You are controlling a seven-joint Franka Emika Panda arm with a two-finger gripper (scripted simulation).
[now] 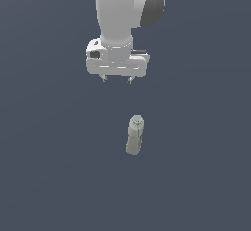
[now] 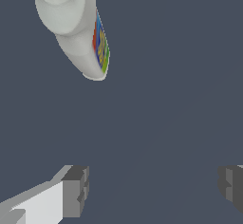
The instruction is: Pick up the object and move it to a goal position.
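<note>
We list a pale grey-white plastic bottle point(image 1: 135, 135) at frame centre, ungrasped below our spread, empty pincer point(image 1: 117, 80); pickup and transfer outstanding.

Bottle point(image 2: 76, 33): smooth matt plastic, glossy colour label; end effector point(image 2: 152, 190): matt grey pads point(image 2: 76, 190); floor point(image 1: 49, 176): flat matt

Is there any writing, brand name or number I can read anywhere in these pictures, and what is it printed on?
None can be read. The bottle carries a red, blue, yellow and green label strip, but its print is too blurred to read. The gripper and arm show no markings.
</note>
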